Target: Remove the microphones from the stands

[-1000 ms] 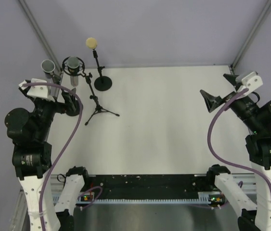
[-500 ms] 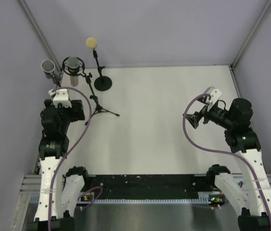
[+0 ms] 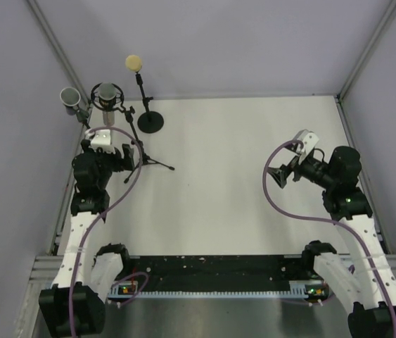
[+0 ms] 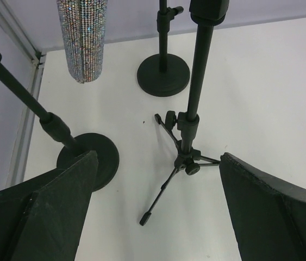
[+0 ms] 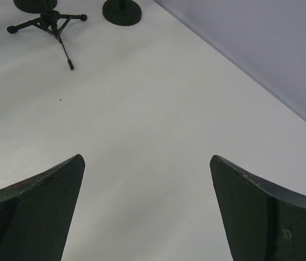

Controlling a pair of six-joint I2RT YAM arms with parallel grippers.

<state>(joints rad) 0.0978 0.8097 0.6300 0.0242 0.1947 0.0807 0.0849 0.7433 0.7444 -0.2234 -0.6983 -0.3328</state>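
Note:
Three microphones stand at the back left: a grey-headed one, a silvery one in a shock mount and a yellow foam one. In the left wrist view the glittery silver microphone is held upright above the table. The tripod stand is just ahead of my left gripper, which is open and touches nothing. A leaning pole on a round base sits by its left finger. My right gripper is open over bare table at the right.
The yellow microphone's stand has a round black base. From the right wrist, the tripod and that base are far off. Purple walls and a metal frame post close in the white table.
Both arms have swung inward and down from their outer poses. The left gripper now points at the tripod stand; the right gripper has come left over the table. Both stayed open.

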